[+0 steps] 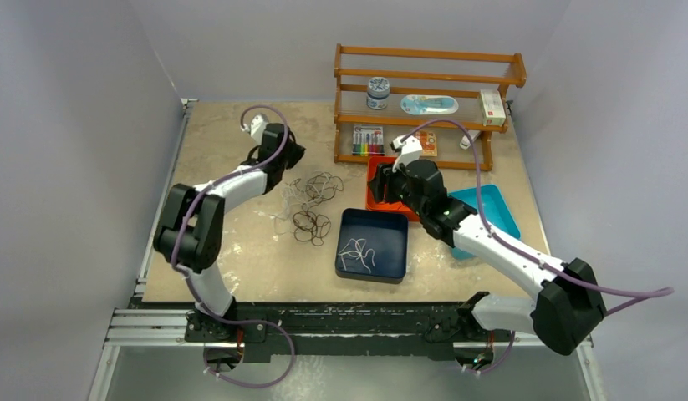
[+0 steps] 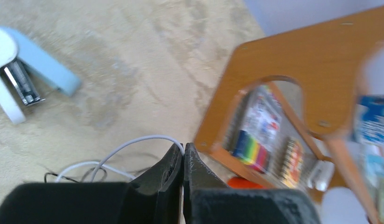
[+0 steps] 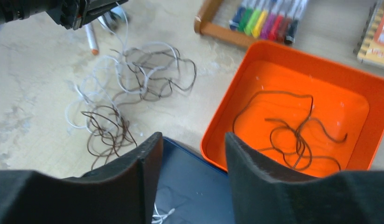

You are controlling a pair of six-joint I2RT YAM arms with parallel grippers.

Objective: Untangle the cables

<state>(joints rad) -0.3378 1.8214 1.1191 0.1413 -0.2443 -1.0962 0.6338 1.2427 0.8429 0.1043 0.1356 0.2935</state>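
Note:
A loose tangle of cables [image 1: 311, 205], one white and the others dark brown, lies on the table left of centre. My left gripper [image 2: 184, 147] is shut on the white cable [image 2: 134, 142], which arcs away to the left from its tips. In the top view the left gripper [image 1: 286, 154] sits just behind the tangle's back edge. My right gripper [image 3: 192, 140] hangs open and empty over the seam between the navy tray [image 3: 194, 177] and the orange tray [image 3: 283, 51]. A dark brown cable [image 3: 292, 133] lies in the orange tray. A white cable [image 1: 357, 255] lies in the navy tray [image 1: 390, 230].
A wooden shelf [image 1: 428, 79] with markers [image 3: 269, 16], boxes and a jar stands at the back right, close to the left gripper. A teal tray [image 1: 495, 209] sits right of the orange one. A pale blue stapler [image 2: 26, 74] and a pen [image 3: 91, 39] lie near the tangle.

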